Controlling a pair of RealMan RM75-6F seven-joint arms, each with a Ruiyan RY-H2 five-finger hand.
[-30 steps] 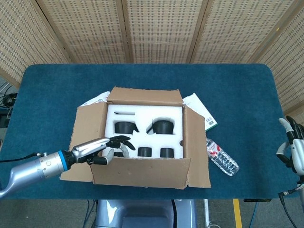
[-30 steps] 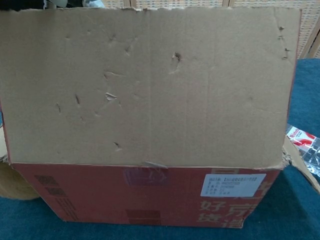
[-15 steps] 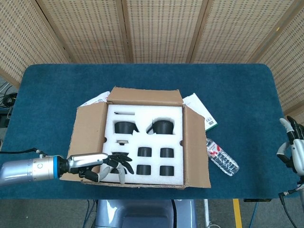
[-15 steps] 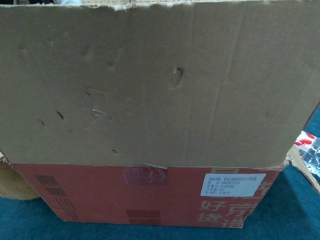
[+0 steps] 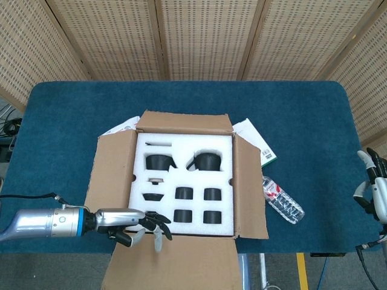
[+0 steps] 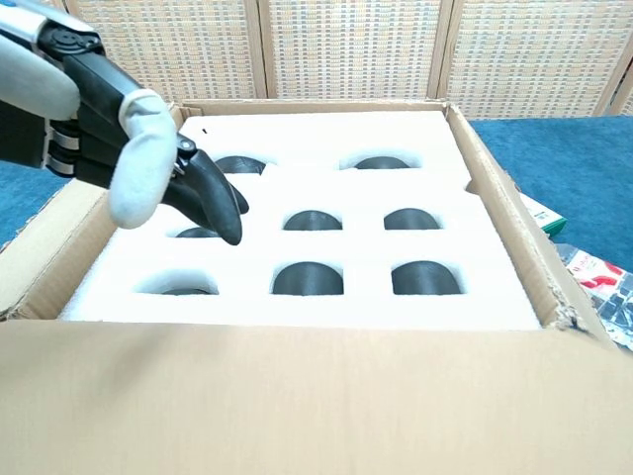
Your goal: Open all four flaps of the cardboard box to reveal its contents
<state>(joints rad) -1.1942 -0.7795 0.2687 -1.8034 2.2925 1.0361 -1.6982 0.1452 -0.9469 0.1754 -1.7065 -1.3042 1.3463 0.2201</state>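
Head view: near flap (image 5: 172,266) of cardboard box (image 5: 181,181), upright a sec ago, now folded down flat toward robot, hanging past table (image 5: 302,121) edge; all four flaps out, foam insert (image 5: 181,157) w/ dark pieces exposed. Left hand (image 5: 136,222) sits at box's near-left corner, fingers spread, holding nothing. Right hand (image 5: 378,193) at far right, well apart from box; grip can't tell.

Chest view: flap (image 6: 297,396) no longer blocks cam; left hand (image 6: 129,148) hovers over insert (image 6: 326,188), fingers apart. Bottle (image 6: 598,292) beside box.
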